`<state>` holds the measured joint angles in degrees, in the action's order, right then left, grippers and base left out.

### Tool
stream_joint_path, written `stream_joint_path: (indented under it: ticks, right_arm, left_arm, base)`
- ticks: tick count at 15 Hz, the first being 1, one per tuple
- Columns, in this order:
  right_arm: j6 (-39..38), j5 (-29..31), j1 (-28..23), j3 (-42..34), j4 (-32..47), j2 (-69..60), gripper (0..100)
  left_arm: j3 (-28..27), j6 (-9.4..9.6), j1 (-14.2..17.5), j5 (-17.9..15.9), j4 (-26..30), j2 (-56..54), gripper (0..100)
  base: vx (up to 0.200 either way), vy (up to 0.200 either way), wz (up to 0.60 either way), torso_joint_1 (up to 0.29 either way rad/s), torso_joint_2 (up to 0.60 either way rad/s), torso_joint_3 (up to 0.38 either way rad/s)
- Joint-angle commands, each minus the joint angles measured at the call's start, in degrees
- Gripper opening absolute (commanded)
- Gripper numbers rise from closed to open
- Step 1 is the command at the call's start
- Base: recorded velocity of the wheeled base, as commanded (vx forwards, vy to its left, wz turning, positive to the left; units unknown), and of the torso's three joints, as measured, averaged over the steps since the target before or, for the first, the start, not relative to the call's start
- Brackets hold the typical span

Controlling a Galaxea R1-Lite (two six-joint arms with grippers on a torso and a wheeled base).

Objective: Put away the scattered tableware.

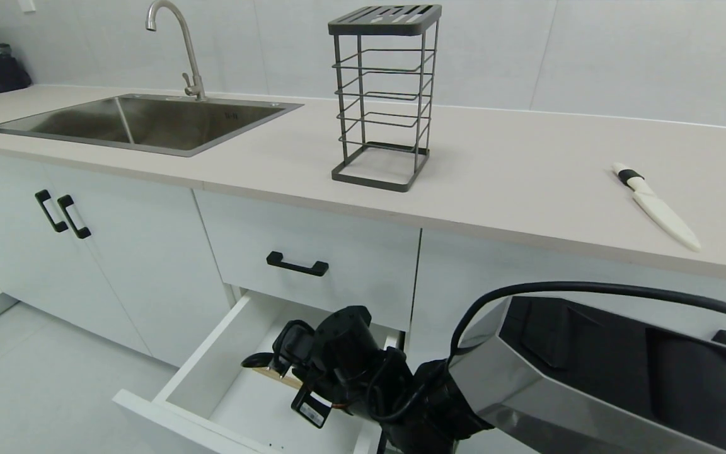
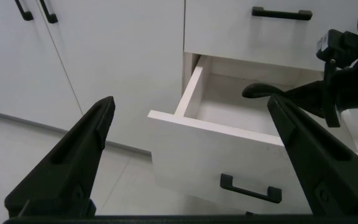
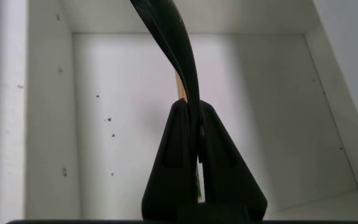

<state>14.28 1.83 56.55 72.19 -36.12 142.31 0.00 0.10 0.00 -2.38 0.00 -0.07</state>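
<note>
My right gripper (image 1: 284,366) hangs over the open white drawer (image 1: 180,378), shut on a black utensil (image 1: 254,360) with a pale wooden part. In the right wrist view its fingers (image 3: 194,115) pinch the thin black utensil (image 3: 166,37) above the drawer's bare floor (image 3: 104,124). My left gripper (image 2: 191,106) stands open, with nothing between its fingers, out in front of the drawer's front panel (image 2: 216,155); beyond it the right gripper (image 2: 328,93) holds the utensil (image 2: 260,91) over the drawer. A white knife (image 1: 656,207) with a black band lies on the counter at the right.
A dark wire rack (image 1: 383,94) stands mid-counter. A steel sink (image 1: 142,123) with a tap (image 1: 180,44) is at the left. Above the open drawer is a shut drawer with a black handle (image 1: 297,265). Cabinet doors (image 1: 86,265) lie to the left.
</note>
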Motion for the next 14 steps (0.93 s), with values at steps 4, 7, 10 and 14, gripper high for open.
stream_joint_path:
  ticks: [4,7,10,14]
  right_arm:
    - [-1.44,-0.42,-0.92,3.13,0.09,4.64,0]
    - [-1.62,-0.25,-1.18,3.83,0.09,5.78,0]
    - [-1.62,-0.16,-1.01,5.33,0.53,7.98,0]
    - [-1.71,-0.25,-0.92,6.03,0.53,8.51,0]
  left_arm:
    - [0.0,-0.01,0.0,0.0,0.09,0.07,100]
    - [0.0,-0.01,0.0,0.0,0.0,0.07,100]
    - [0.0,-0.01,0.0,0.0,0.0,0.07,100]
    - [0.0,-0.01,0.0,0.0,0.0,0.07,100]
  base:
    - [0.0,0.0,0.0,0.0,0.0,0.0]
    - [0.0,0.0,0.0,0.0,0.0,0.0]
    - [0.0,0.0,0.0,0.0,0.0,0.0]
    - [0.0,0.0,0.0,0.0,0.0,0.0]
